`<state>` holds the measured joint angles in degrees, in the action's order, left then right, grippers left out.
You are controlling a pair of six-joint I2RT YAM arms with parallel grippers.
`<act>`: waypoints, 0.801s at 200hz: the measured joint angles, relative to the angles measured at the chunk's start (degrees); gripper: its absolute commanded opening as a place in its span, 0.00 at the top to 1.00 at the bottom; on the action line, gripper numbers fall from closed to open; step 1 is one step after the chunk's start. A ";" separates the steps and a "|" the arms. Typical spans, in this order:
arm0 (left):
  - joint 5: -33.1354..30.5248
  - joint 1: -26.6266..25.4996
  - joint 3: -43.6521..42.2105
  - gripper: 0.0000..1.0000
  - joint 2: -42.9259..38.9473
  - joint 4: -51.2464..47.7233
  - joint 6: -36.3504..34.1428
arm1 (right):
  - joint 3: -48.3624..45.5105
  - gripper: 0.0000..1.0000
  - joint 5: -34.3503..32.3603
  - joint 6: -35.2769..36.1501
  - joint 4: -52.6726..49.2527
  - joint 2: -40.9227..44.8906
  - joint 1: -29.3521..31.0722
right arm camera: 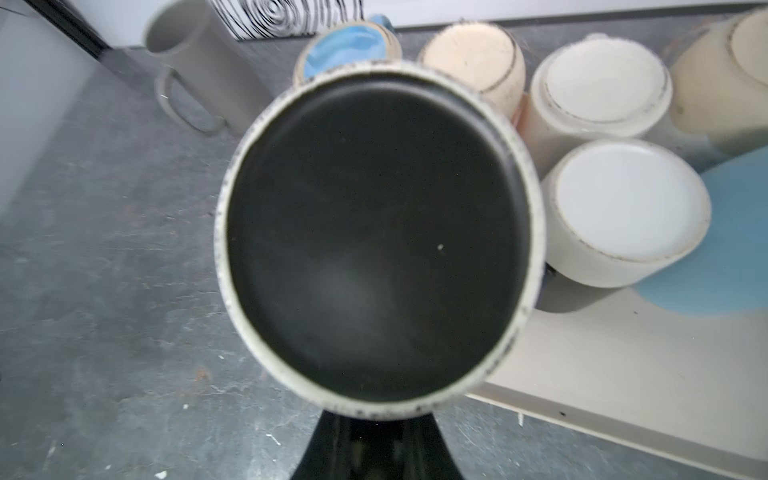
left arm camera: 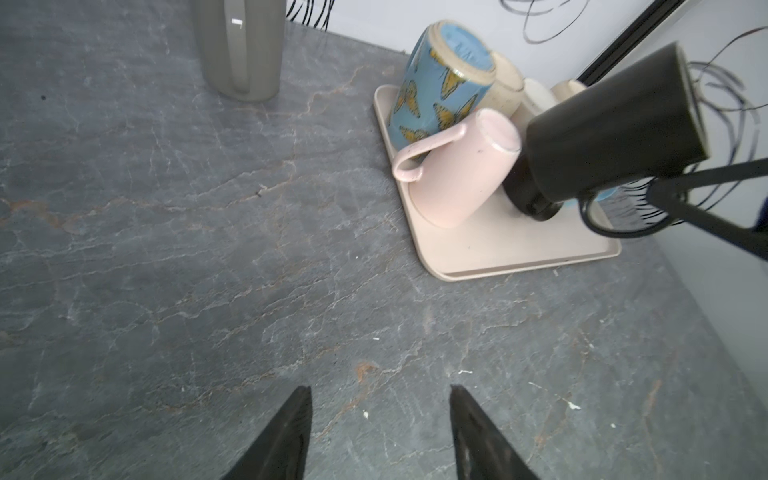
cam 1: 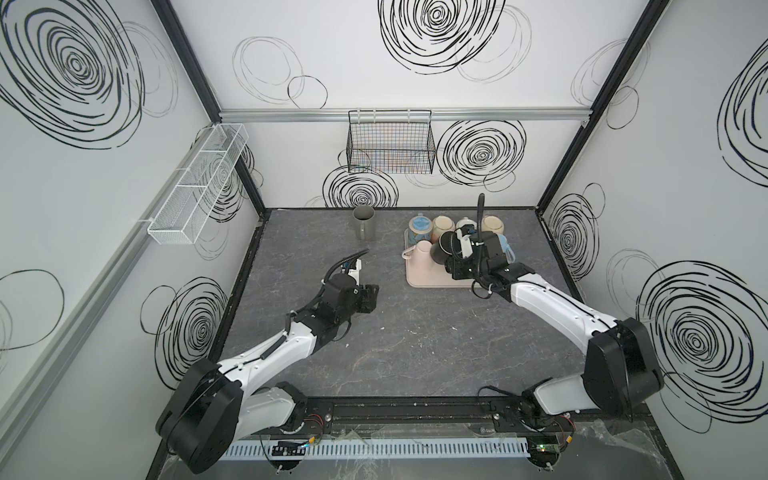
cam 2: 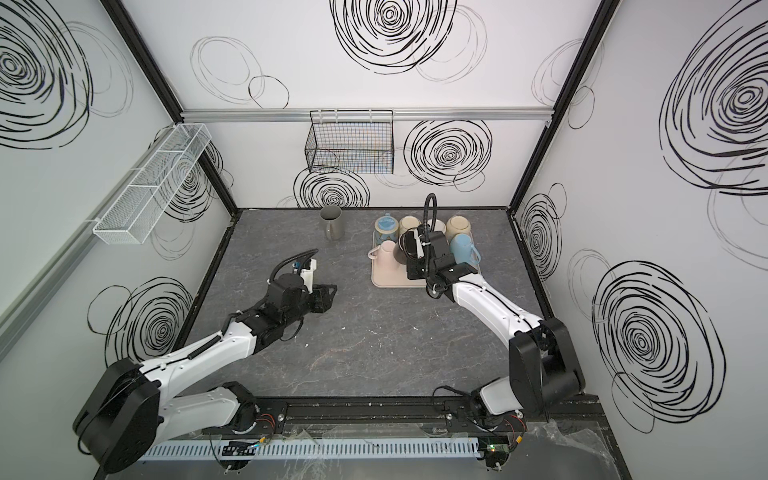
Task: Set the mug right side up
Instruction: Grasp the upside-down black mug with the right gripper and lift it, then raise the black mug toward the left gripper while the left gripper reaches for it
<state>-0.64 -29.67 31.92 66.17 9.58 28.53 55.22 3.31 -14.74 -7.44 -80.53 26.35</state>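
Observation:
A black mug (cam 1: 441,249) (cam 2: 404,248) hangs tilted just above the pink tray (cam 1: 428,279) with my right gripper (right arm camera: 376,436) shut on it from the handle side. Its cream-ringed base (right arm camera: 378,237) fills the right wrist view. In the left wrist view the black mug (left arm camera: 611,129) leans with its mouth low towards the tray (left arm camera: 498,253) and its base raised. My left gripper (cam 1: 373,297) (left arm camera: 380,395) stands open over bare table left of the tray, holding nothing.
Upside down on the tray are a pink mug (cam 1: 422,254), a butterfly-patterned blue mug (left arm camera: 440,95), several cream mugs (right arm camera: 602,91) and a light blue mug (cam 2: 461,249). A grey mug (cam 1: 364,222) stands upright near the back wall. A wire basket (cam 1: 390,143) hangs behind.

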 measured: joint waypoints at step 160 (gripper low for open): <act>21.90 12.66 -10.60 0.27 -7.54 32.02 17.46 | -0.24 1.00 31.95 -14.67 24.26 1.55 0.57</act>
<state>21.26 -17.02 21.32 58.63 41.60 46.00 54.98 35.27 -29.41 16.82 -78.98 26.92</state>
